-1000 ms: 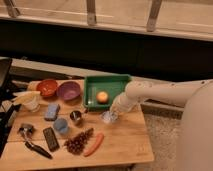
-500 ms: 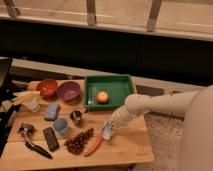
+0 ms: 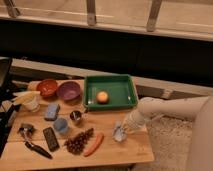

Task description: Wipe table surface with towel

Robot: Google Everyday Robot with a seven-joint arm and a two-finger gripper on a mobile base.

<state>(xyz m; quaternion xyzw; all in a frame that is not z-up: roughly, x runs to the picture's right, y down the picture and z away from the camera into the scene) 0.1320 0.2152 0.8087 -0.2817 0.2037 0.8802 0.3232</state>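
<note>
The wooden table (image 3: pixel 107 150) holds many items. My arm reaches in from the right. The gripper (image 3: pixel 120 131) is at the table's front right part, pointing down. It is shut on a small crumpled pale towel (image 3: pixel 118 135), which is pressed against the table surface. The towel lies just right of an orange carrot (image 3: pixel 93 144) and in front of the green tray (image 3: pixel 111 82).
The green tray holds an orange fruit (image 3: pixel 102 96). To the left are a purple bowl (image 3: pixel 69 90), a red bowl (image 3: pixel 48 87), a metal cup (image 3: pixel 75 116), a blue cup (image 3: pixel 61 125), a blue sponge (image 3: pixel 51 111), grapes (image 3: pixel 77 142), a black remote (image 3: pixel 50 138) and a white cup (image 3: pixel 31 102).
The gripper with the towel has moved from just in front of the tray toward the table's front edge, then to the right along the surface.
</note>
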